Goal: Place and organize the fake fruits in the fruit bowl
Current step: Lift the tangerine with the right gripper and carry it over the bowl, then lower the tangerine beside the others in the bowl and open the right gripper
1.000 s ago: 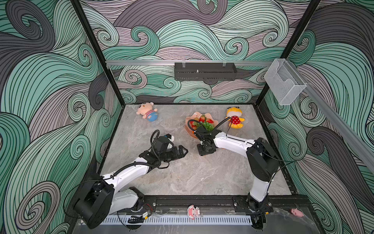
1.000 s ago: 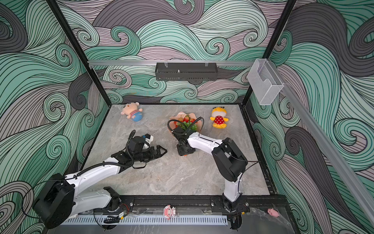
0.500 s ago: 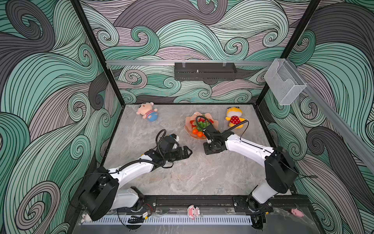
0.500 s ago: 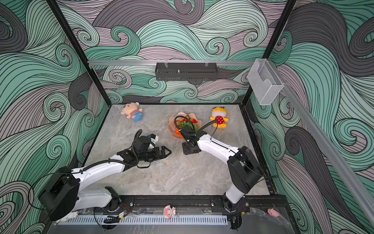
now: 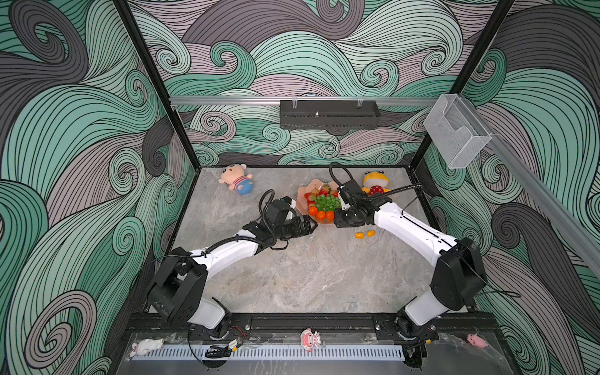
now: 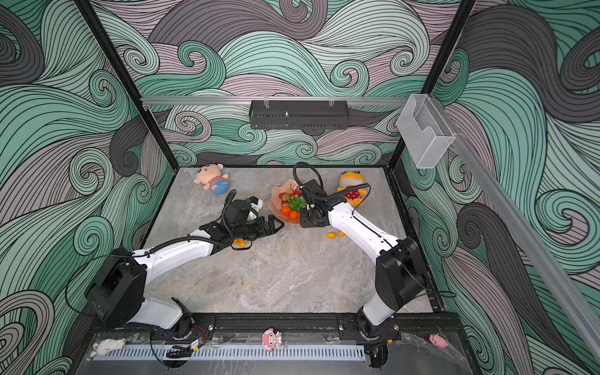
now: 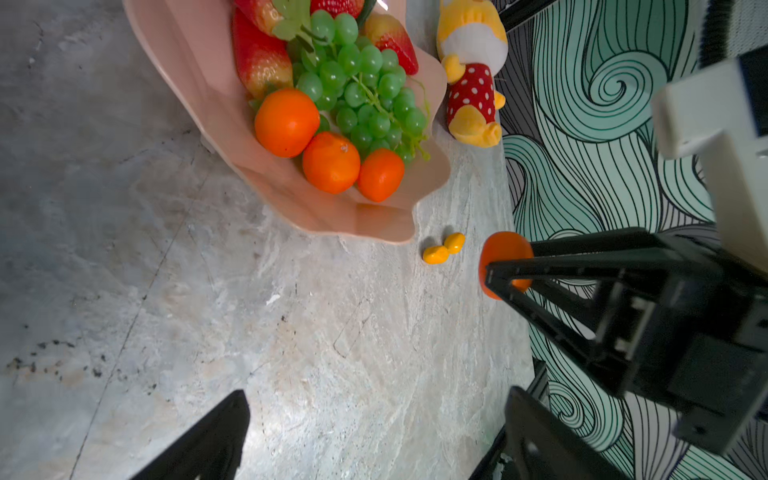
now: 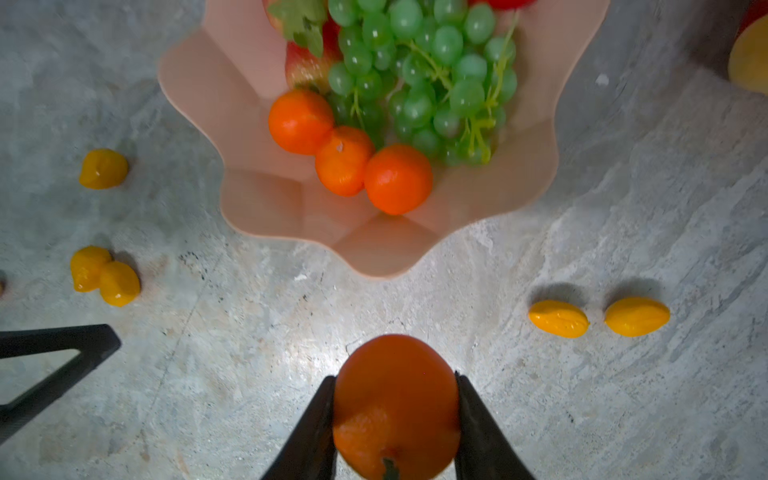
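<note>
Gripping one tangerine point(image 8: 395, 415), your right fingers point(image 8: 311, 424) are clamping it from both sides, stem end facing the wrist camera. You are holding it just in front of the near rim of the fruit bowl point(image 8: 249, 208), over the worktop point(image 8: 249, 353), outside the bowl. It is not touching the worktop.

Your left fingers point(image 7: 208, 436) are standing wide apart and gripping nothing. They are hovering well above the worktop by the bowl's front-left edge in both top views.

The bowl is sitting toward the back of the worktop. The yellow red-dotted plush point(image 5: 375, 183) is lying just beside it on the right. The pink doll point(image 5: 235, 180) is lying well apart on the left.

Inside the bowl:
- The green grape bunch point(image 8: 424, 75) is filling the middle.
- Three tangerines point(image 8: 343, 160) are sitting in a touching row along the near side.
- The strawberries point(image 7: 259, 62) are lying behind and beside the grapes.

Five kumquats are lying loose on the worktop:
- Two kumquats point(image 8: 559, 318) are sitting side by side, not touching, near the bowl's front right, next to your right arm.
- Three kumquats point(image 8: 103, 168) are sitting to its front left, two touching and one apart. In a top view, your left arm is covering most of these.
</note>
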